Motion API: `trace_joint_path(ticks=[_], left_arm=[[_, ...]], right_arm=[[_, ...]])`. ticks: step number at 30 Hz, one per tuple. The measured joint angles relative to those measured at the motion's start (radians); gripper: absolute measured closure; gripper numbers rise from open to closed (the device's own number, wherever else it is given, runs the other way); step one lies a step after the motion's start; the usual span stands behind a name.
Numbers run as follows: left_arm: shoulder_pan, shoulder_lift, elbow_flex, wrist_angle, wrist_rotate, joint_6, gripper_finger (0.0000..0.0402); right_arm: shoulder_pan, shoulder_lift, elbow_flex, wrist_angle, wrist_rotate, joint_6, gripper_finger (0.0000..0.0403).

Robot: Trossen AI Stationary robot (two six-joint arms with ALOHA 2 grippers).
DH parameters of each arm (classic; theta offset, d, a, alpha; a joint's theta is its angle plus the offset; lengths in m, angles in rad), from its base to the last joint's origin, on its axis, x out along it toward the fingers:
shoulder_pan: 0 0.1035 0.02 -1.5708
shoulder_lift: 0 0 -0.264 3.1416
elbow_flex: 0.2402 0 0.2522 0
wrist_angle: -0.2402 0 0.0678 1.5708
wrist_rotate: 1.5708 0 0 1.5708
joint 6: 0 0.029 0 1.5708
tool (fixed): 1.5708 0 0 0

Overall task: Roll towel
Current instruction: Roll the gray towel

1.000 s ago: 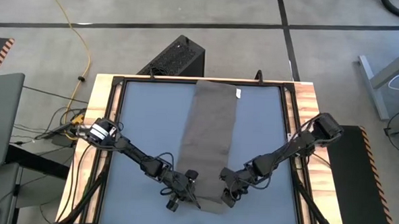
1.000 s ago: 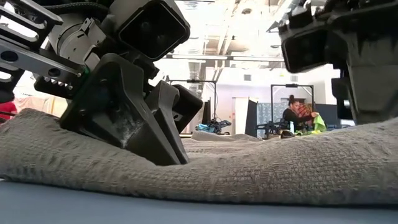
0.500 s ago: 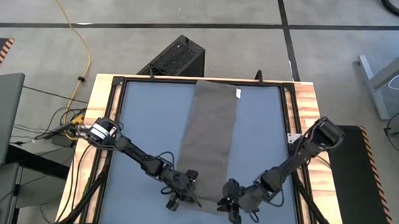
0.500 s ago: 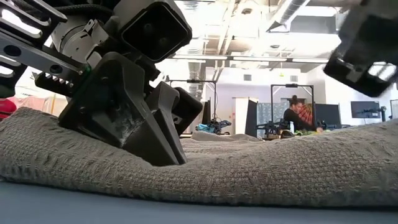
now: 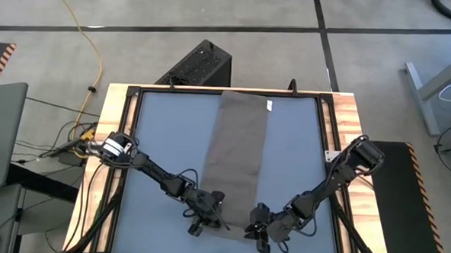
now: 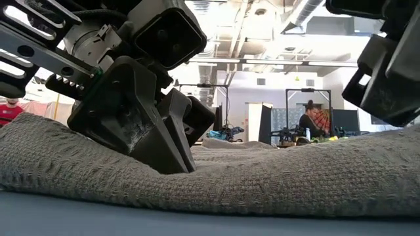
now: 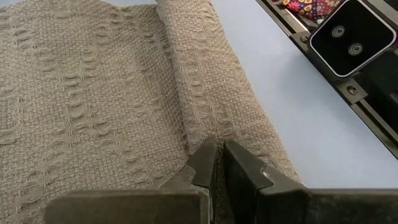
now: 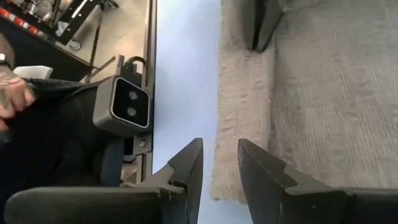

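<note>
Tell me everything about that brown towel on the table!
The towel is grey-brown woven cloth, lying flat as a long strip down the middle of the blue table, its near edge already turned over. A small white tag sits at its far corner. The left claw pinches its near edge; the right claw hangs open beside that edge.

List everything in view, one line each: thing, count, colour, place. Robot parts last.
Taupe woven cloth towel: one, grey-brown, long strip down the table's middle.
Small white tag: one, at the towel's far right corner.
Blue-grey table mat: one, under the towel.
Black perforated box: one, on the floor beyond the table.
Yellow cable: one, on the floor, left.
People: several, room background and beside the table.
Left gripper: dark, shut on the towel's near left edge.
Right gripper: dark, open, at the towel's near right corner.
</note>
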Motion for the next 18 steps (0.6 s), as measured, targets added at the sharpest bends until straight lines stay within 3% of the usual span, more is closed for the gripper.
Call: trace_joint_path(ticks=[18], left_arm=[[0.01, 0.0, 0.0, 0.0, 0.014, 0.002, 0.0384]], right_arm=[[0.006, 0.001, -0.002, -0.015, 0.017, -0.039, 0.0276]])
